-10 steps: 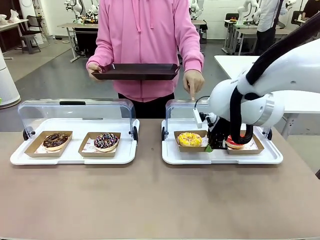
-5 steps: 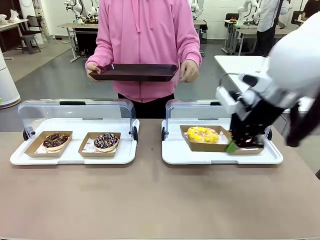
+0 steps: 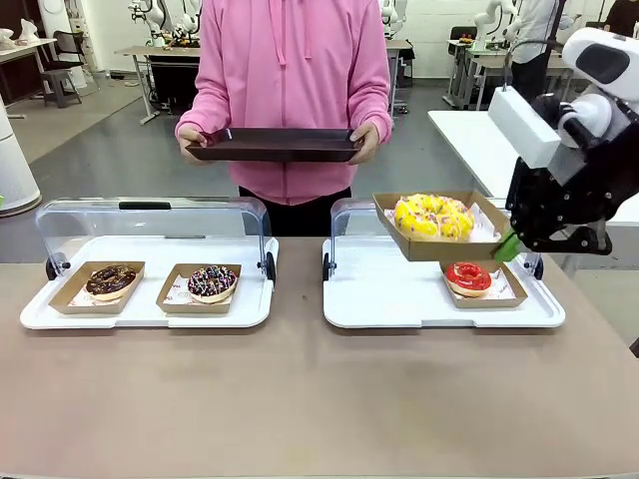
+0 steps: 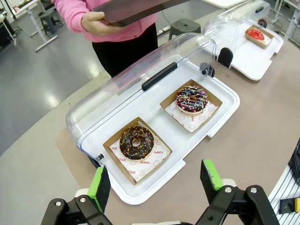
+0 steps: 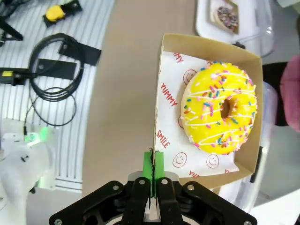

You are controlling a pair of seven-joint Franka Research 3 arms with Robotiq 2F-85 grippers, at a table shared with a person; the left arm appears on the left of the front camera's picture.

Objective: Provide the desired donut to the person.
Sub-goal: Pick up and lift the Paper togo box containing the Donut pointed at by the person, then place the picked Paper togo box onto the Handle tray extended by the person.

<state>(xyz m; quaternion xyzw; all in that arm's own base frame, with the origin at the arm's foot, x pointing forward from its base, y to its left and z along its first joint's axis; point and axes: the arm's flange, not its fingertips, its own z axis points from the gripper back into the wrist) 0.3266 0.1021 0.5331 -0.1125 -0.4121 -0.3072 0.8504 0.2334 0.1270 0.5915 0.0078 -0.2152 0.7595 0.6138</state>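
Lab room, brown table (image 3: 300, 399), more desks far behind. Right gripper (image 5: 153, 161): green pads pinched narrow on the side wall of a cardboard tray (image 3: 439, 249), gripped at the edge so nothing touches the yellow donut (image 3: 432, 217) inside. Tray held level in the air above the right serving tray (image 3: 379, 299), likely to keep the donut from sliding. Just below it, red donut (image 3: 468, 276) sitting in its own cardboard holder on that serving tray. Across the table, person (image 3: 290, 80) with a dark tray (image 3: 275, 145) flat in both hands, probably the drop spot. Carry step by the look of it; handover not yet done. Left gripper (image 4: 157, 183): fingers wide apart, holding nothing, hovering near the left serving tray (image 4: 225, 98) with its clear lid (image 4: 140, 65) flipped back, chocolate donut (image 4: 136, 141) and sprinkle donut (image 4: 191, 99) inside, well clear of the action.
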